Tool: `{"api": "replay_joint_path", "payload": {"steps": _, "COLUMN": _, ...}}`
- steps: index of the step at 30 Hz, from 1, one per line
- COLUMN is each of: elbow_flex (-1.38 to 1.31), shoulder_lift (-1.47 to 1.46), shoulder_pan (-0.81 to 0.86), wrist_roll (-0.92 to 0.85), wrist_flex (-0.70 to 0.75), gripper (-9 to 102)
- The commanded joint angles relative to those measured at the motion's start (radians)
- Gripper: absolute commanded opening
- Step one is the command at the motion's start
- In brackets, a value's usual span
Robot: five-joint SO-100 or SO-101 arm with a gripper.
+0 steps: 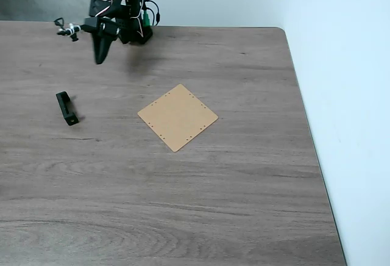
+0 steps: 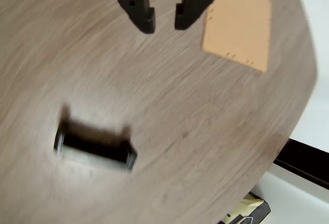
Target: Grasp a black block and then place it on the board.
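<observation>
A: Nearest the wrist camera, the black block (image 2: 95, 151) lies flat on the wooden table (image 2: 195, 131), in the lower left of the frame; the picture is smeared there, so its end detail cannot be read with certainty.

B: And the gripper (image 2: 164, 21)?

A: It enters from the top edge, its two fingers parted by a narrow gap with nothing between them. It hangs above bare table, well apart from the block.

B: What lies beyond?

A: The board (image 2: 241, 26), tan-orange, occupies the upper right of the wrist view, bare. In the fixed view the block (image 1: 67, 108) sits at centre left, the board (image 1: 177, 117) near the middle as a diamond with small holes along its edges, and the gripper (image 1: 99, 55) points downward at upper left, farther back than the block.

B: Which step is this?

A: Judged from the layout, the approach: nothing is grasped, nothing is placed. The next move calls for bringing the fingers over the block, aligning the gap across its narrow width, widening if needed, then descending to close.
</observation>
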Motion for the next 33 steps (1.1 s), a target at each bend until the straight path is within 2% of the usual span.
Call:
{"api": "replay_joint_path", "payload": {"steps": 1, "elbow_flex": -0.109, "shoulder_lift": -0.08, "shoulder_pan": 0.041, "wrist_roll": -0.126, "wrist_flex": -0.026, "gripper": 4}}
{"api": "replay_joint_path", "payload": {"steps": 9, "elbow_flex": -0.279, "shoulder_lift": -0.348, "shoulder_pan": 0.149, "wrist_roll": -0.419, "wrist_flex": -0.077, "gripper": 8}}
{"api": "replay_joint_path", "payload": {"steps": 26, "elbow_flex": -0.598, "shoulder_lift": -0.739, "shoulder_pan": 0.224, "wrist_roll": -0.992, "wrist_flex": 0.017, "gripper": 24}}
{"api": "replay_joint_path", "payload": {"steps": 33, "elbow_flex": -0.696, "shoulder_lift": -0.844, "shoulder_pan": 0.256, "wrist_roll": -1.189, "wrist_flex": 0.057, "gripper": 26}}
